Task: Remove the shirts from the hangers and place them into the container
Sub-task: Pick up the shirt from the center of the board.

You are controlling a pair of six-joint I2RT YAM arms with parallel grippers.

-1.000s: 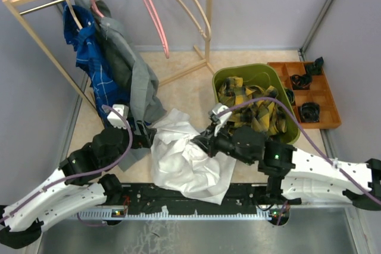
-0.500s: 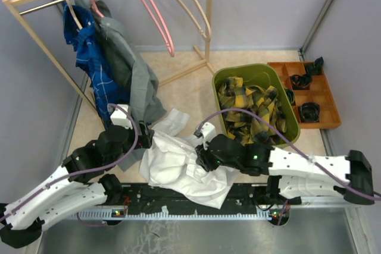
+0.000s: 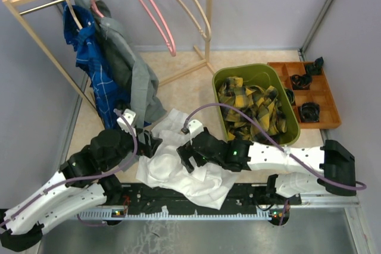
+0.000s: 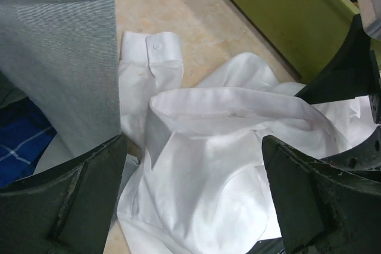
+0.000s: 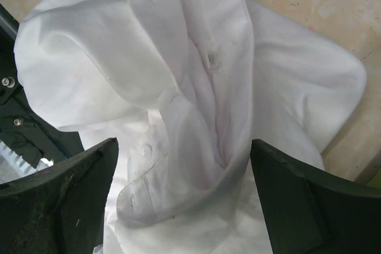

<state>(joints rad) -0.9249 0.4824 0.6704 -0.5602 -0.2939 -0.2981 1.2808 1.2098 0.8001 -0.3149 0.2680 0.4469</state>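
Tools: your left tool (image 4: 191, 171) and right tool (image 5: 183, 190) hang spread apart, empty, over the white shirt (image 3: 158, 169) crumpled short of the bin (image 3: 216, 90), probably lining up a grab.

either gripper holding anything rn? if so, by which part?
Nothing is held. The left gripper and right gripper both stand open over the white shirt, which lies crumpled on the table, not pinched.
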